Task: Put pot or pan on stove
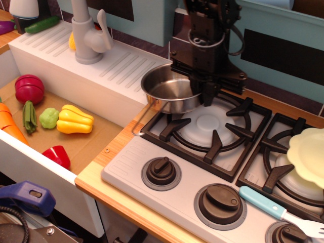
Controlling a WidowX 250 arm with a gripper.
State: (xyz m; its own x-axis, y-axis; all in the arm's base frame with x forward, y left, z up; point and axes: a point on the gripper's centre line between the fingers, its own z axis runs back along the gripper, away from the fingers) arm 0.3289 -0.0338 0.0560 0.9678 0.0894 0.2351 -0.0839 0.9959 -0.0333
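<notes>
Saucepan [171,94] hangs in the air over the far-left corner of the stove [167,152], its thin handle pointing down toward us. To the right, the gripper [205,91] pinches the pan's right rim tight, so it can be carried over the burner grate [208,125].

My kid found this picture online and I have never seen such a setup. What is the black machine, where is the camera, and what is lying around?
The black machine is a robot arm; its gripper is shut on the rim of a small steel saucepan, holding it over the left burner of a toy stove. One camera looks down from the front, at an angle. A pale yellow plate sits on the right burner, and a blue-handled spatula lies by the knobs. Left, toy vegetables, among them a yellow pepper, lie in the sink, with a faucet behind.
</notes>
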